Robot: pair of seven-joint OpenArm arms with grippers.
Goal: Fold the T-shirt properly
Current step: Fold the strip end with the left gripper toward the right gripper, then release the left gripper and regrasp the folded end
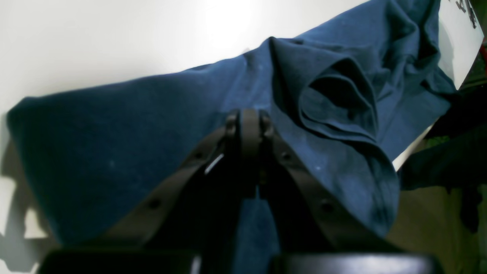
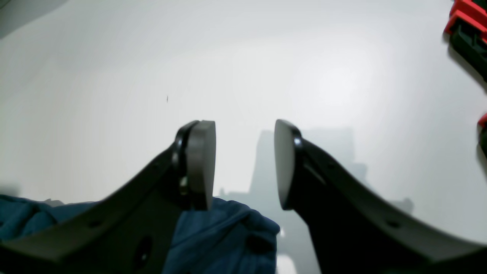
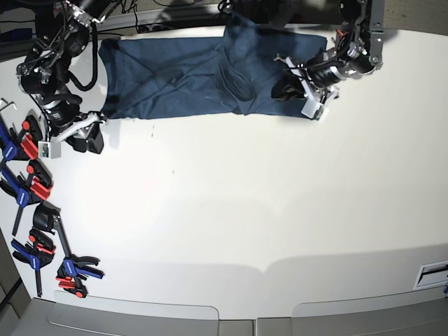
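Lying across the top of the base view, the T-shirt (image 3: 210, 73) is spread along the far edge of the white table (image 3: 245, 210), roughly flat on its left half and bunched into folds toward the upper right. The left gripper (image 3: 292, 89) sits at that upper-right end, held well above the fabric. In the left wrist view its jaws are pressed together over the navy cloth (image 1: 114, 144), with a rolled pocket of fabric just above and right of them; can't honestly tell if any cloth is pinched between them or not.

The right gripper (image 3: 84, 133) hangs at the left of the base view, just off the shirt's lower-left corner. From its wrist camera the jaws stand apart with nothing between them, bare table behind, and the shirt's edge (image 2: 228, 232) at the bottom of the frame.

A bunch of red and blue clamps (image 3: 31, 182) lie down the left edge of the table.
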